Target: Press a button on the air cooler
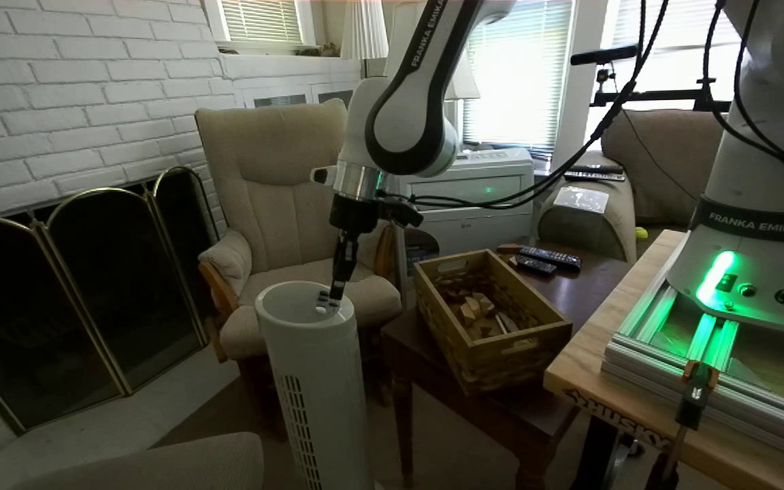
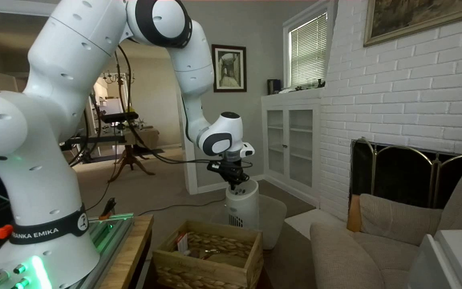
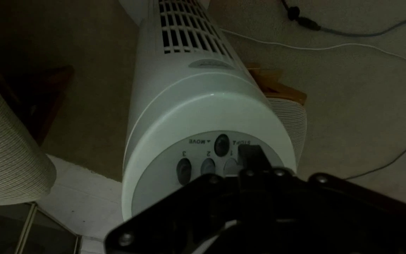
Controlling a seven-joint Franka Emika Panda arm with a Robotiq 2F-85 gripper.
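Beneath the closed, empty gripper (image 1: 337,298), the white cylindrical air cooler (image 1: 331,388) shows dark and pale oval buttons (image 3: 208,166).

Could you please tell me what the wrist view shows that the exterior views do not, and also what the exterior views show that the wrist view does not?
Only the wrist view lets one read the printed words STOP and MOVE and the numbers 1 to 3 by the buttons; the print stands upside down there.

Only the exterior views show the wooden basket, the white brick wall and the robot's base.

All three share the air cooler with its buttons, the gripper at its top and the fireplace screen.
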